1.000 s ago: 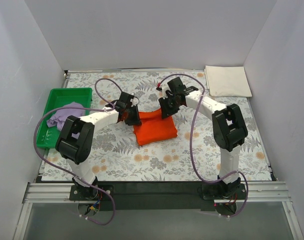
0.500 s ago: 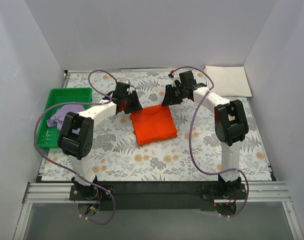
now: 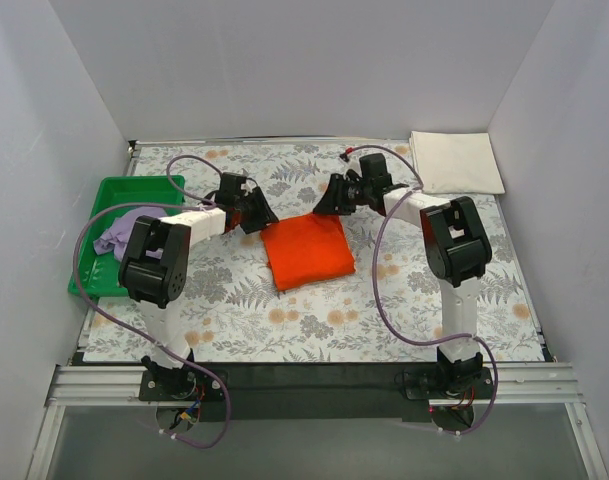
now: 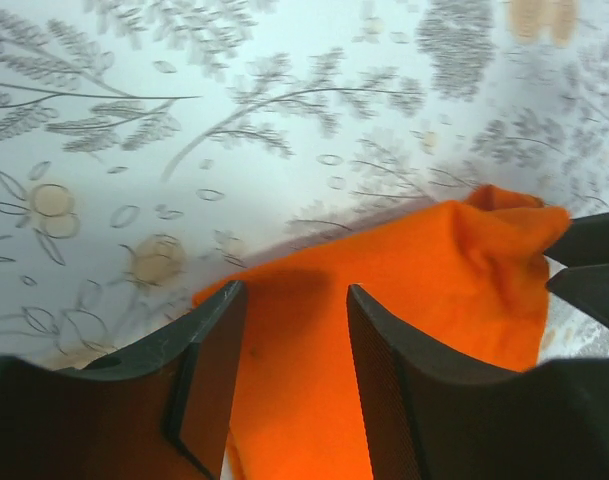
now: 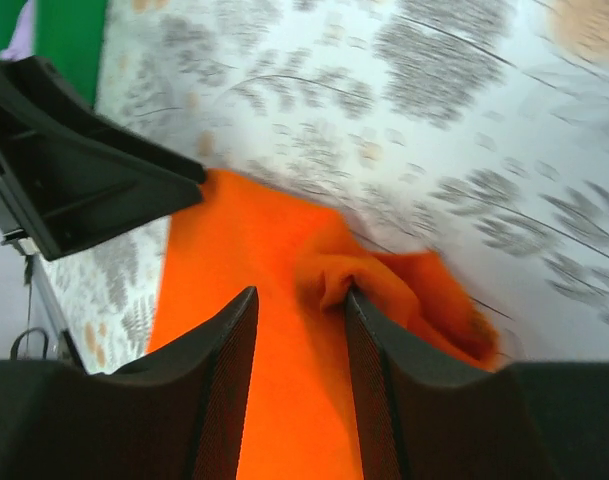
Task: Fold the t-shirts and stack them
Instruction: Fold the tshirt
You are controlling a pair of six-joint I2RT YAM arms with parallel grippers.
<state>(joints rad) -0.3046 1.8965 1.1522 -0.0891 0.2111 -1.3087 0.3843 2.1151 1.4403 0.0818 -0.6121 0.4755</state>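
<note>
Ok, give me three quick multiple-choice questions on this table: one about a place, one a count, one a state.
1. Where is the lilac shirt? A in the green tray; B on the floor; C hanging from a gripper.
2. How many shirts show? A two; B three; C four.
3. The orange shirt is: A spread out unfolded; B folded flat on the table; C crumpled in a ball.
Answers: A, it lies bunched inside the tray; B, orange, lilac and the cream shirt; B, it forms a neat flat patch.

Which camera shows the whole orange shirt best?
The top camera: the folded orange shirt is in view whole, edges and all. Each wrist camera shows only part of it, up close.
</note>
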